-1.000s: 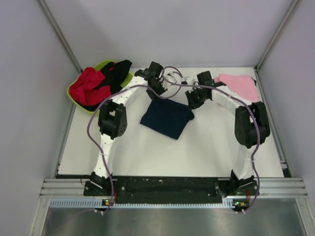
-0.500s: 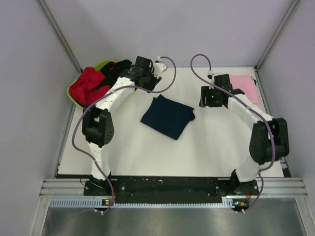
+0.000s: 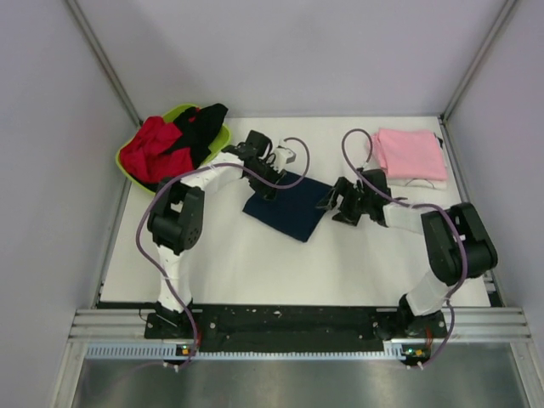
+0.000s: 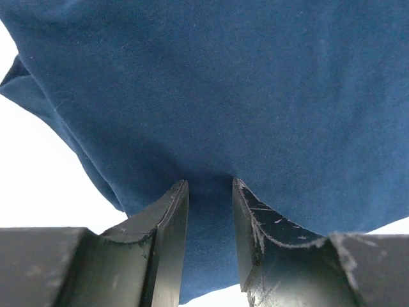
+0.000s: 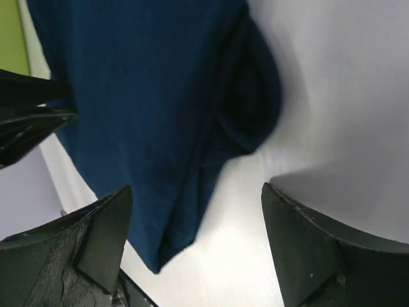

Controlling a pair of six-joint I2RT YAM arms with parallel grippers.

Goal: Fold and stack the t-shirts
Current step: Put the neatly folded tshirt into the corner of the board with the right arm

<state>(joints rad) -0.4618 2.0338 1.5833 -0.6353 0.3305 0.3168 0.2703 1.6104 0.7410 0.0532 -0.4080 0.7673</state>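
Note:
A folded dark navy t-shirt (image 3: 293, 212) (image 4: 223, 83) (image 5: 140, 83) lies flat mid-table. My left gripper (image 3: 269, 192) (image 4: 209, 185) sits low on its far-left edge, jaws a narrow gap apart, flat cloth showing between them and nothing pinched. My right gripper (image 3: 330, 202) (image 5: 197, 188) is wide open at the shirt's right corner, one finger over cloth, the other over bare table. A folded light pink t-shirt (image 3: 412, 153) rests at the back right. A red t-shirt (image 3: 149, 149) and a black one (image 3: 200, 127) are heaped in the basin.
The lime green basin (image 3: 176, 111) (image 5: 13, 38) stands at the back left corner, close to the left arm's elbow. Both arms' cables (image 3: 293, 161) loop above the shirt. Grey walls enclose the table (image 3: 255, 263) on three sides.
Both arms lifted away from the navy shirt, then came back down to its two sides. The right gripper opened wide. The left gripper's gap stayed about the same.

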